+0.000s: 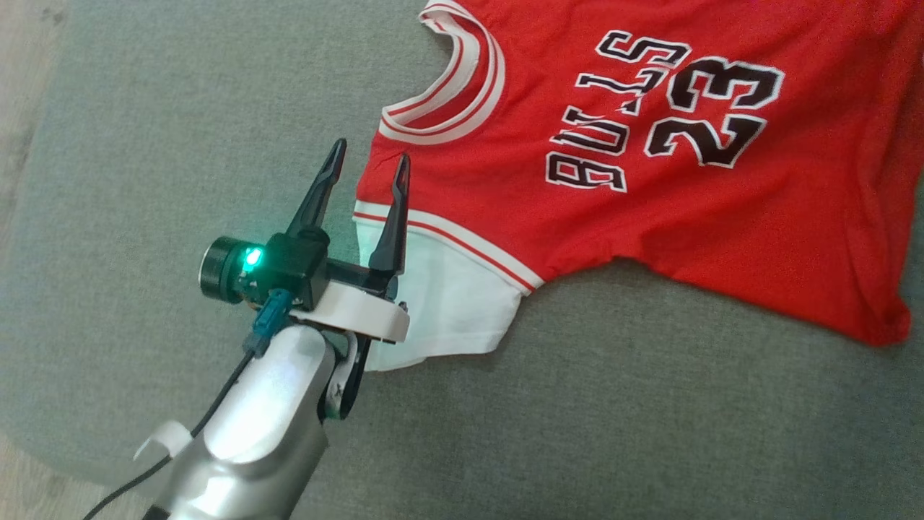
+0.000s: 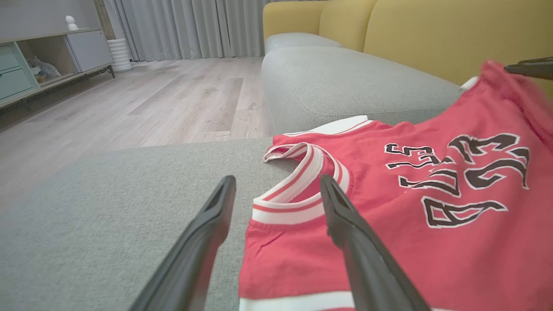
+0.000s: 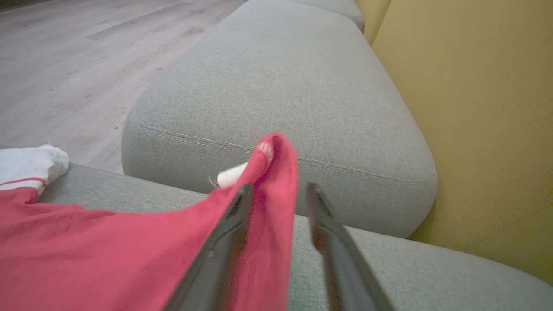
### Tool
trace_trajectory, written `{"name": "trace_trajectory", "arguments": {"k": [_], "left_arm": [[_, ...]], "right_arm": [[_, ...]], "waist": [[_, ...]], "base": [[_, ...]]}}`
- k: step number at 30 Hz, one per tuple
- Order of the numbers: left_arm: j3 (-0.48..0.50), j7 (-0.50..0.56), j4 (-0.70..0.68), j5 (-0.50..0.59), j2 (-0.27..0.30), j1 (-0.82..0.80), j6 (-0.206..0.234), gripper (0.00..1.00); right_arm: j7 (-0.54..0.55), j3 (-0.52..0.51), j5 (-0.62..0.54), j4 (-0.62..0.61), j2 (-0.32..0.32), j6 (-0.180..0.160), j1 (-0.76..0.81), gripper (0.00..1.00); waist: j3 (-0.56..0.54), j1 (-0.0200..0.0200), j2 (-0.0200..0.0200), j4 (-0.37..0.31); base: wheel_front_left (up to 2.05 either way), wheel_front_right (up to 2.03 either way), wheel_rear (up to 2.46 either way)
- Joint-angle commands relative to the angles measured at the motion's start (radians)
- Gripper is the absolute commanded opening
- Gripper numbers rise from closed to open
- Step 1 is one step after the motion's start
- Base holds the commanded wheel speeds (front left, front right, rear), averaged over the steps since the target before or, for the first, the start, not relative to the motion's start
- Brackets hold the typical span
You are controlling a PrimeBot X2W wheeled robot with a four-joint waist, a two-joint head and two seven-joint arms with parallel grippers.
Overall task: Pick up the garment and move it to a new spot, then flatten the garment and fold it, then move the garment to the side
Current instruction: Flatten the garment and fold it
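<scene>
The garment (image 1: 650, 180) is a red jersey with "BULLS 23" in black and a white sleeve (image 1: 447, 303), spread on the grey sofa cushion (image 1: 144, 180). My left gripper (image 1: 370, 153) is open just above the shoulder, beside the striped collar (image 1: 462, 79). In the left wrist view the left gripper (image 2: 276, 181) straddles the collar edge of the garment (image 2: 389, 216). In the right wrist view my right gripper (image 3: 277, 188) has its fingers apart. A lifted, blurred edge of the garment (image 3: 86, 250) hangs against one finger, with cushion showing beside the other.
A yellow backrest (image 3: 475, 129) runs along the far side of the sofa. A second grey cushion (image 3: 281, 86) adjoins this one. Wood floor (image 2: 129, 99) lies past the cushion edge, with a low cabinet (image 2: 43, 56) and curtains beyond.
</scene>
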Motion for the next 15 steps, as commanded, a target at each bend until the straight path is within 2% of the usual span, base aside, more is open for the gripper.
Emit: {"name": "trace_trajectory", "arguments": {"k": [1, 9, 15], "left_arm": [[0.031, -0.011, -0.023, 0.005, 0.016, -0.032, 0.001, 1.00], [0.058, -0.019, -0.019, 0.004, 0.029, -0.019, 0.006, 1.00], [0.082, -0.021, -0.015, -0.002, 0.049, 0.026, 0.012, 1.00]], "right_arm": [[-0.018, 0.015, -0.006, -0.023, 0.002, -0.001, -0.030, 1.00], [-0.176, 0.020, 0.039, 0.000, 0.036, -0.001, 0.019, 1.00], [-0.233, 0.013, 0.125, -0.105, 0.099, -0.001, 0.165, 1.00]], "waist": [[-0.003, -0.0002, 0.0000, -0.007], [-0.068, -0.0002, 0.0000, -0.070], [-0.151, -0.0002, 0.0000, -0.139]], "base": [[0.00, 0.00, 0.00], [0.00, 0.00, 0.00], [0.00, 0.00, 0.00]]}}
